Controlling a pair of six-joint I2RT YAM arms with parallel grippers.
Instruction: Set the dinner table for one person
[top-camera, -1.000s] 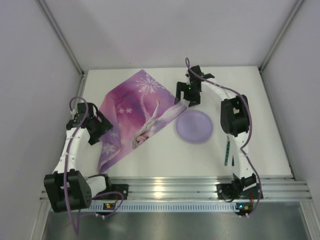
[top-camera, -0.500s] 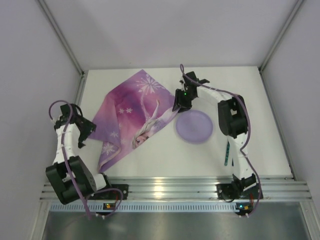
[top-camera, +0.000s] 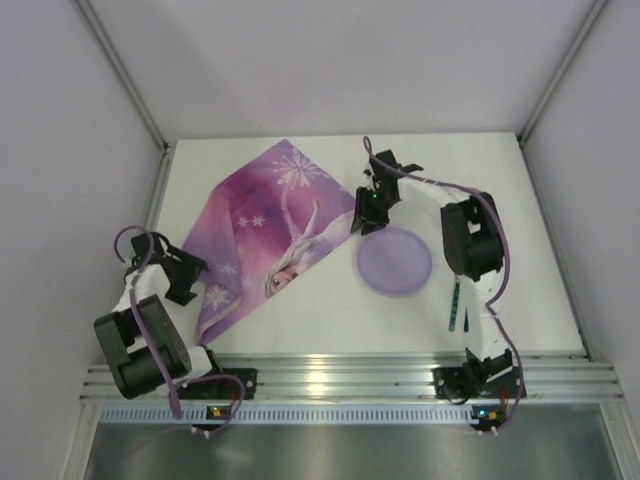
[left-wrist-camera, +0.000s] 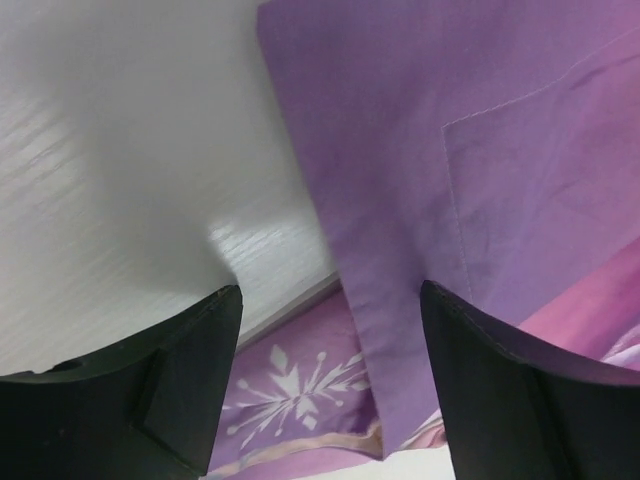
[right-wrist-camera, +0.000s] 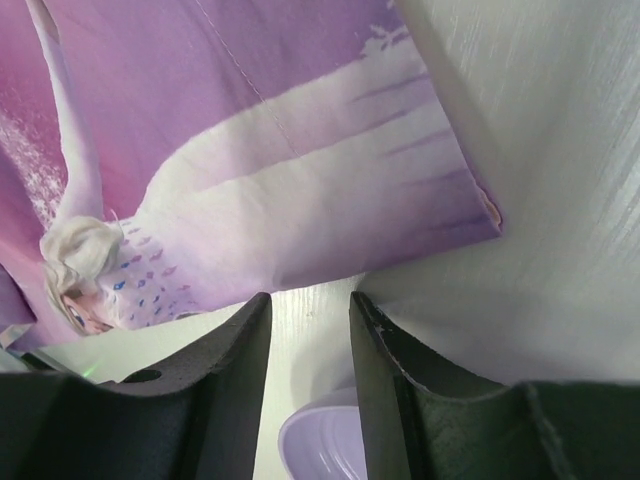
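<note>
The white bench (top-camera: 300, 325) fills the floor of a box with pale walls on three sides and a ribbed metal rail (top-camera: 330, 372) along the near edge. Bare white shows along the far edge and out to the right. The pink-purple princess placemat (top-camera: 270, 225) lies skewed like a diamond on the left half, with its near-left corner folded over. The purple plate (top-camera: 395, 262) sits just off the placemat's right corner. The right claw (top-camera: 366, 218) hovers over that corner, its jaws now pinched to a narrow gap with nothing between them. The left claw (top-camera: 183, 284) is wide open over the folded corner, and its arm has pulled back toward its base. The plate has also slid a bit right and nearer.
</note>
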